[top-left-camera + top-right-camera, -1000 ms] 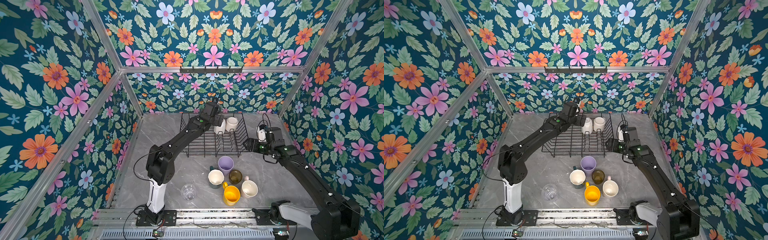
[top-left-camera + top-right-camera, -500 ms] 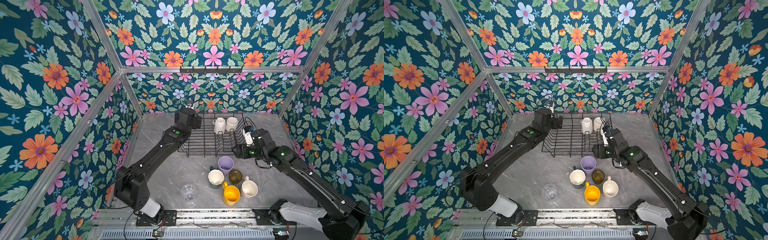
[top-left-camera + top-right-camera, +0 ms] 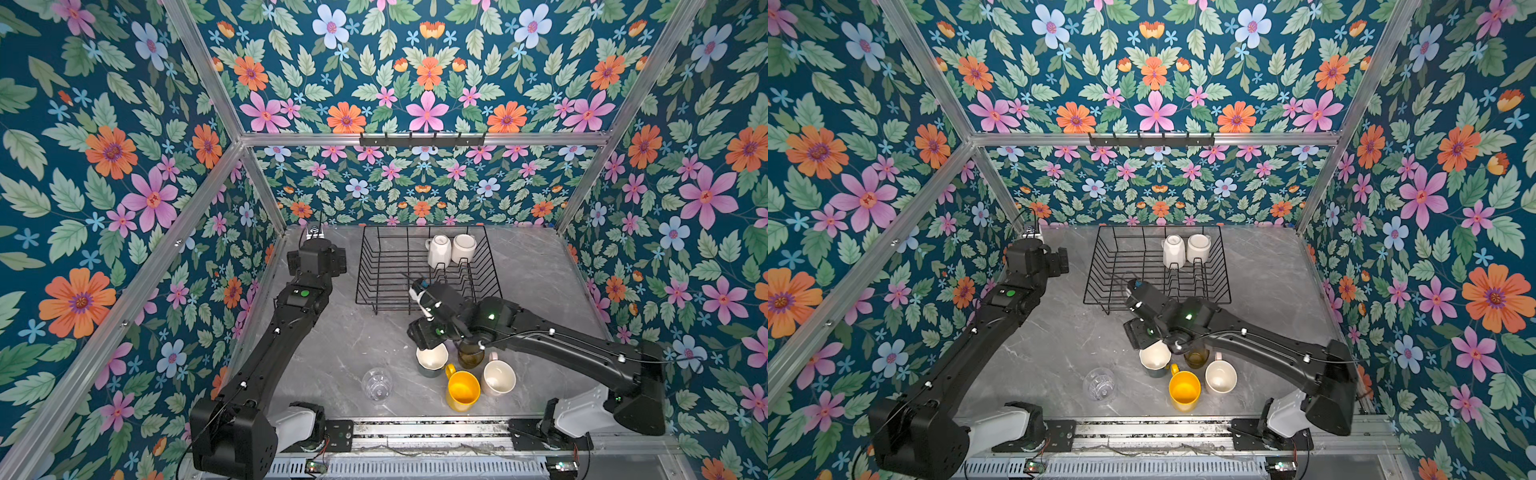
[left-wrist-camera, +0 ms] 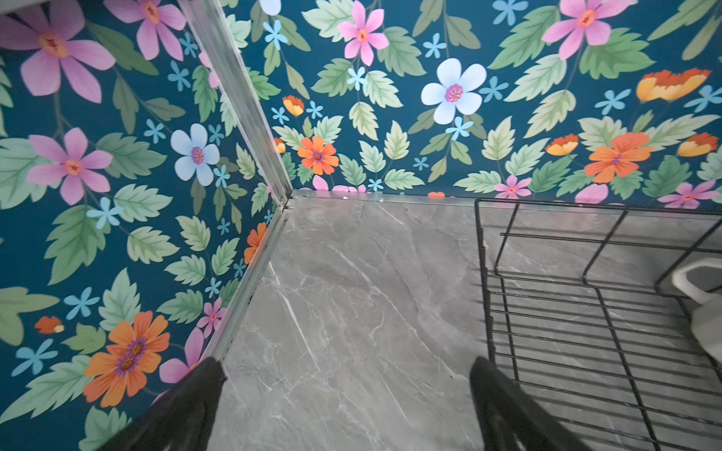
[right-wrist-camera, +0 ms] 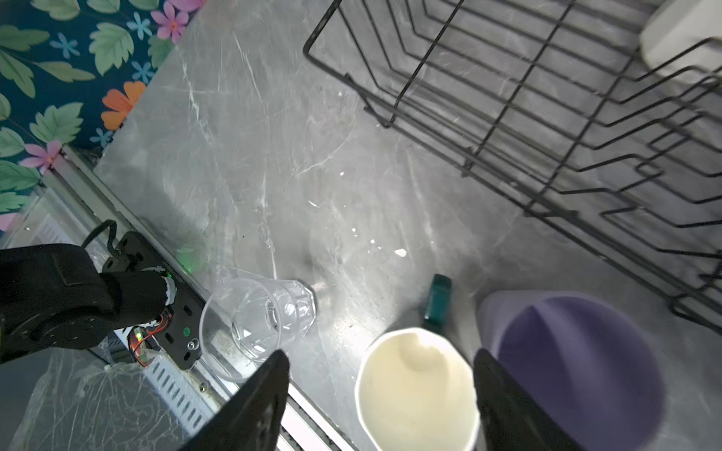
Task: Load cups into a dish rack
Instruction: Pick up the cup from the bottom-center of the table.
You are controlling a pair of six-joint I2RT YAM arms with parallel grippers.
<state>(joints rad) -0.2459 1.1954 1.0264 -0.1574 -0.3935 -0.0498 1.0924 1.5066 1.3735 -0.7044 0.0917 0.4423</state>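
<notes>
The right gripper [image 5: 379,353] hovers unclenched astride the dark green mug [image 5: 414,386], while the left gripper [image 4: 345,363] gapes wide, holding nothing, beside the dish rack [image 4: 483,273].

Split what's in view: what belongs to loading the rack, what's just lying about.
Job: dish rack, white mug, white neighbour, dark green mug, lilac tumbler, olive glass, yellow mug, pink mug, clear glass.
Just there: hook rail on the back wall.

Black wire rack [image 3: 415,226], yellow mug [image 3: 462,390], lilac tumbler [image 5: 578,351], grey marbled table [image 3: 332,340], teal floral walls [image 3: 124,124].
</notes>
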